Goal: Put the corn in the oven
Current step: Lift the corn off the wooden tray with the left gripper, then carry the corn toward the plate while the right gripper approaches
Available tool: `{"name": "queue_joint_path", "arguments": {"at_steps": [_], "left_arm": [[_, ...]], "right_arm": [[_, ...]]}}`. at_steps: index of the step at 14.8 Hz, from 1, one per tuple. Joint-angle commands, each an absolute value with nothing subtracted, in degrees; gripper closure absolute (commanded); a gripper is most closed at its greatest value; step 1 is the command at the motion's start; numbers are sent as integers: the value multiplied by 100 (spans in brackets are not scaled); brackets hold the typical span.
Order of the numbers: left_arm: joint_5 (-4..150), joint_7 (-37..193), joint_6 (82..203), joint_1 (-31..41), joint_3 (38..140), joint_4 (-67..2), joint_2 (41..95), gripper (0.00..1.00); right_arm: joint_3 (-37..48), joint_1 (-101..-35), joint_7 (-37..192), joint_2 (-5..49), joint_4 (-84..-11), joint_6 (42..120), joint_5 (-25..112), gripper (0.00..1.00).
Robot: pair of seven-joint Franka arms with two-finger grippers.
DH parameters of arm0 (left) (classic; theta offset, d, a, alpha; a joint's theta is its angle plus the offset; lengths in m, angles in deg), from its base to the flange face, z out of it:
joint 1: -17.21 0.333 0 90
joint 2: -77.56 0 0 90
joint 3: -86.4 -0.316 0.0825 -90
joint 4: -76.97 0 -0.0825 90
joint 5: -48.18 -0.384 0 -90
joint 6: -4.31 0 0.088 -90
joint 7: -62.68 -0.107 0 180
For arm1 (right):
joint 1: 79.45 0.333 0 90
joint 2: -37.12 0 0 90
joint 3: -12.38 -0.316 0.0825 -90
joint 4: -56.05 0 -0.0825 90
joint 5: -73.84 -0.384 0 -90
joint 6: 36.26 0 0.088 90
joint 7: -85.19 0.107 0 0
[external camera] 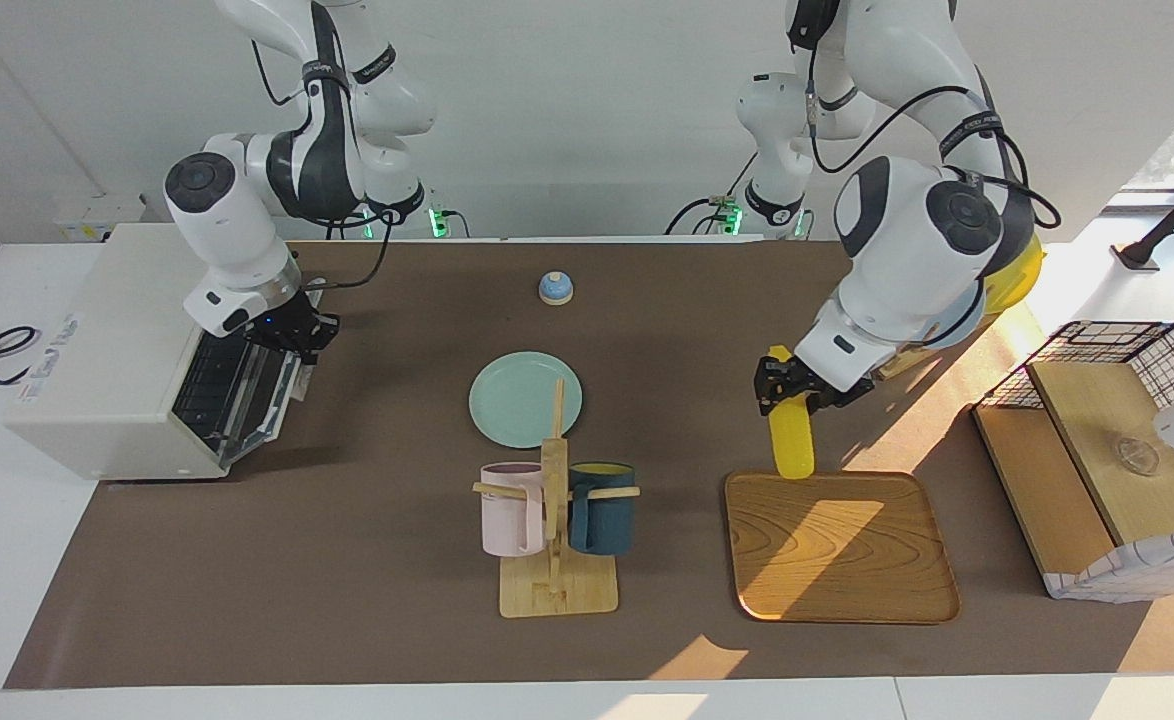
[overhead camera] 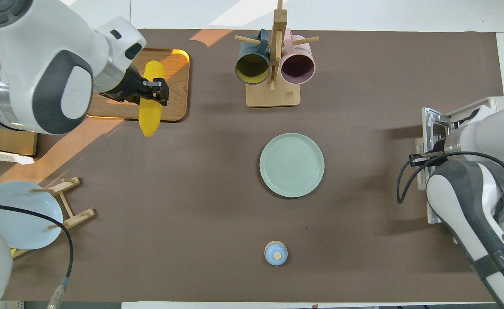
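The yellow corn (external camera: 792, 440) hangs from my left gripper (external camera: 785, 386), which is shut on its upper part. It is held tilted in the air over the edge of the wooden tray (external camera: 837, 560) that is nearer to the robots. In the overhead view the corn (overhead camera: 150, 118) and the left gripper (overhead camera: 153, 91) are over that tray edge (overhead camera: 179, 86). The white oven (external camera: 107, 350) stands at the right arm's end of the table with its glass door (external camera: 242, 390) tipped open. My right gripper (external camera: 297, 335) is at the door's top edge. My right arm partly hides it in the overhead view.
A green plate (external camera: 525, 398) lies mid-table. A wooden mug rack (external camera: 555, 560) holds a pink and a dark blue mug. A small blue knob-topped object (external camera: 555, 288) sits near the robots. A wire-and-wood basket shelf (external camera: 1107, 450) stands at the left arm's end, and a pale blue plate (overhead camera: 16, 219) leans on a stand.
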State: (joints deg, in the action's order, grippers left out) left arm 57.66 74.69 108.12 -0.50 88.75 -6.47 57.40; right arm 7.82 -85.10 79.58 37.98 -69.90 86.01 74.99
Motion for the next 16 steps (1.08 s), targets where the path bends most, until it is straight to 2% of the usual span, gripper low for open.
{"name": "queue_joint_path", "arguments": {"at_steps": [1, 3, 5, 8, 11, 16], "left_arm": [[5900, 7971, 11431, -598, 8789, -1642, 6172, 100], [5952, 8428, 12370, -1221, 8789, -2617, 6524, 100], [5952, 8692, 13014, -1783, 8780, -2964, 6473, 100], [5952, 9298, 13831, -2435, 8780, -2921, 6034, 100], [5944, 9782, 14412, -2918, 8754, -2535, 5358, 100], [5917, 9950, 14878, -3140, 8754, -2543, 5146, 100]], "right_arm": [[904, -8438, 8175, 3431, -7147, 9434, 7700, 100], [904, -8314, 8325, 3317, -7366, 9828, 7700, 100], [904, -8332, 8352, 3229, -7552, 10146, 7700, 100], [895, -8218, 8641, 3123, -7526, 10199, 7674, 100], [851, -8148, 8668, 3088, -7421, 10208, 7157, 100], [842, -7665, 9169, 2930, -6807, 9700, 6988, 100]]}}
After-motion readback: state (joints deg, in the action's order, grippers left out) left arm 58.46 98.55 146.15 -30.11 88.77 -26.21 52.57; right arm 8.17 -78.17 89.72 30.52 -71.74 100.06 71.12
